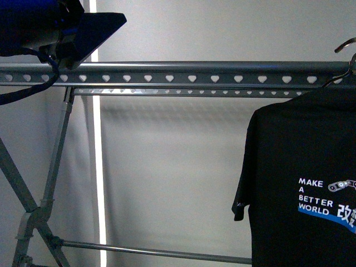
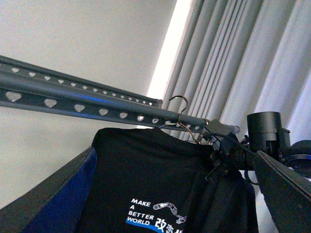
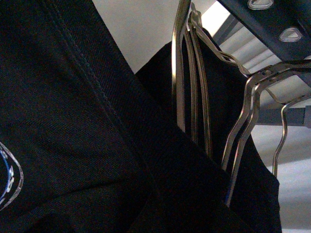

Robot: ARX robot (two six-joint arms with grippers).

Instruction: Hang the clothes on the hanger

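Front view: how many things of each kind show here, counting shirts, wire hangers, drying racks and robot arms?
Black T-shirt: 1
Wire hanger: 1
Drying rack: 1
Robot arm: 1
Total: 4

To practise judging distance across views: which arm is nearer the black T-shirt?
Right. The right arm is up against the black T-shirt at its shoulder, by the wire hanger; the left arm is by the rack's other end, apart from it.
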